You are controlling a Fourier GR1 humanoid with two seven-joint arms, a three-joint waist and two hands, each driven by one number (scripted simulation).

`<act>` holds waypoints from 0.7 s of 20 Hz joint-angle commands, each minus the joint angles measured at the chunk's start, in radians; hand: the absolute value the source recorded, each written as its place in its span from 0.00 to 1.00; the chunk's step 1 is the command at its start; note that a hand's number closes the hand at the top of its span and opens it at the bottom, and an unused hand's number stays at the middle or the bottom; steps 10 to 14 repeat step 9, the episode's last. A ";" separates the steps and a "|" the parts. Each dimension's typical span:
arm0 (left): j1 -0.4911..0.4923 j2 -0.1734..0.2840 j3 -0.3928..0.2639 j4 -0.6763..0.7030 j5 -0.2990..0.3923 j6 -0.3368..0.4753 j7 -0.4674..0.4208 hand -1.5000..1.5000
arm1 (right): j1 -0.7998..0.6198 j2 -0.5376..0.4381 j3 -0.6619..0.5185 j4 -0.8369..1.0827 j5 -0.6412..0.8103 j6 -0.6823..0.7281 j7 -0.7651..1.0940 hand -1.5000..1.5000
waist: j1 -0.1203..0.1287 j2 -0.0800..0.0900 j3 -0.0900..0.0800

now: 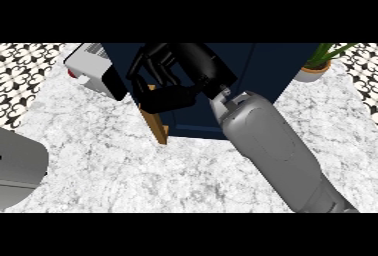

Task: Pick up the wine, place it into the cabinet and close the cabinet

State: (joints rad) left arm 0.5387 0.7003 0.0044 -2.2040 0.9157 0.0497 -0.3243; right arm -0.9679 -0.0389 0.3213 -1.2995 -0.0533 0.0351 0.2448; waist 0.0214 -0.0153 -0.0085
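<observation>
The dark blue cabinet (pixel 244 75) stands at the back middle of the counter. Its door (pixel 156 122) is shut or nearly so, and I see its handle as a thin wooden strip. My right hand (pixel 173 75) is up against the top of that handle, fingers (pixel 145 67) loosely bent over it and thumb (pixel 168 99) beside it on the cabinet side. It holds nothing. The wine shows nowhere; the hand and forearm (pixel 269 145) hide part of the cabinet's door.
A white appliance (pixel 90 65) sits at the back left, close to the door. A potted plant (pixel 317 67) stands at the back right. A grey rounded shape (pixel 18 167), seemingly my left arm, fills the left edge. Marble counter (pixel 111 165) spreads in front.
</observation>
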 commanded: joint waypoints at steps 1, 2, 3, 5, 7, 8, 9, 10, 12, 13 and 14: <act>-0.057 -0.022 -0.041 0.005 -0.029 0.045 0.021 0.00 | -0.054 -0.115 -0.116 0.128 0.035 -0.006 -0.022 1.00 | -0.018 0.026 0.008; -0.064 -0.032 -0.040 0.018 -0.041 0.044 0.005 0.00 | -0.032 -0.107 -0.110 0.162 0.041 -0.007 -0.073 1.00 | -0.010 0.029 0.008; -0.063 -0.041 -0.077 0.007 -0.066 0.070 0.019 0.00 | -0.079 -0.100 -0.121 0.153 0.039 -0.020 -0.034 1.00 | -0.013 0.026 0.008; -0.106 -0.059 -0.092 0.049 -0.057 0.072 0.020 0.00 | -0.034 -0.083 -0.092 0.195 0.052 -0.016 -0.099 1.00 | -0.017 0.033 0.008; -0.107 -0.065 -0.091 0.055 -0.073 0.072 0.011 0.00 | -0.057 -0.109 -0.121 0.210 0.035 0.004 -0.094 1.00 | -0.010 0.029 0.008; -0.105 -0.076 -0.123 0.049 -0.106 0.079 0.001 0.00 | -0.071 -0.106 -0.125 0.225 0.039 0.001 -0.110 1.00 | -0.005 0.030 0.008; -0.132 -0.084 -0.122 0.041 -0.086 0.111 0.029 0.00 | -0.055 -0.100 -0.119 0.205 0.024 0.012 -0.093 1.00 | -0.019 0.027 0.008; -0.132 -0.084 -0.122 0.041 -0.086 0.111 0.029 0.00 | -0.055 -0.100 -0.119 0.205 0.024 0.012 -0.093 1.00 | -0.019 0.027 0.008; -0.132 -0.084 -0.122 0.041 -0.086 0.111 0.029 0.00 | -0.055 -0.100 -0.119 0.205 0.024 0.012 -0.093 1.00 | -0.019 0.027 0.008; -0.132 -0.084 -0.122 0.041 -0.086 0.111 0.029 0.00 | -0.055 -0.100 -0.119 0.205 0.024 0.012 -0.093 1.00 | -0.019 0.027 0.008; -0.132 -0.084 -0.122 0.041 -0.086 0.111 0.029 0.00 | -0.055 -0.100 -0.119 0.205 0.024 0.012 -0.093 1.00 | -0.019 0.027 0.008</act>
